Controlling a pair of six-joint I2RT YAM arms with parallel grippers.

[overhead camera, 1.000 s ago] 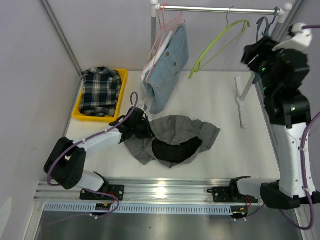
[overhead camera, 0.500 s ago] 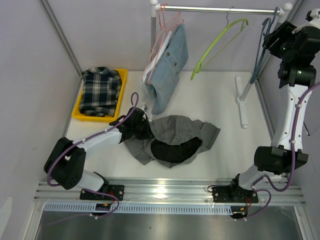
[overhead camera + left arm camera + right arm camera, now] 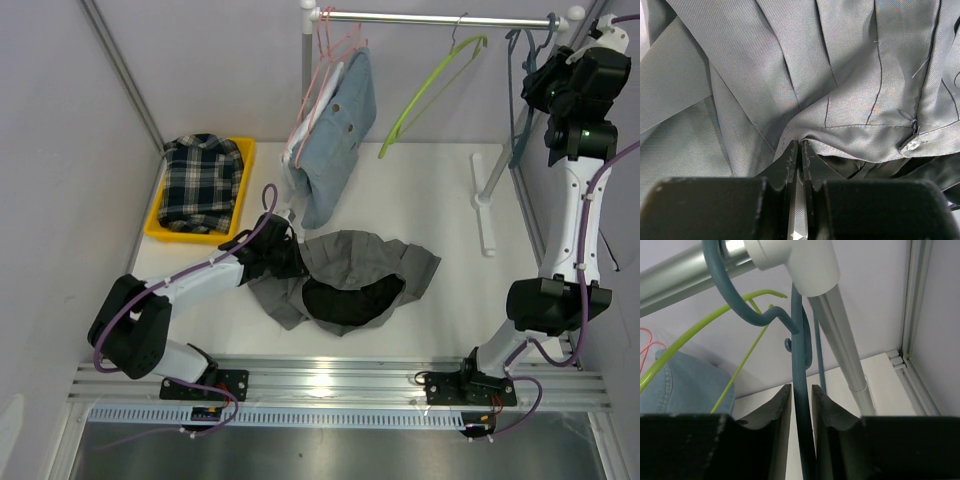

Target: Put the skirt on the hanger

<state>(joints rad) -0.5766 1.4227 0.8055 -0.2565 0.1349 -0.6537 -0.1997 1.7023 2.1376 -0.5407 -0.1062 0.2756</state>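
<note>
Skirt (image 3: pixel 350 275) lies crumpled mid-frame on the worktop (image 3: pixel 440 190), a fold pinched tight in the left fingers (image 3: pixel 790 167), while upper right the right fingers (image 3: pixel 781 412) are closing around the blue hanger (image 3: pixel 801 355), apparently to fetch it.

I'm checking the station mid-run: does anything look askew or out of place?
The green hanger hangs from the rail at a steep slant, while the blue hanger, between the right gripper's jaws, hangs straight. The grey skirt lies crumpled on the table.
</note>
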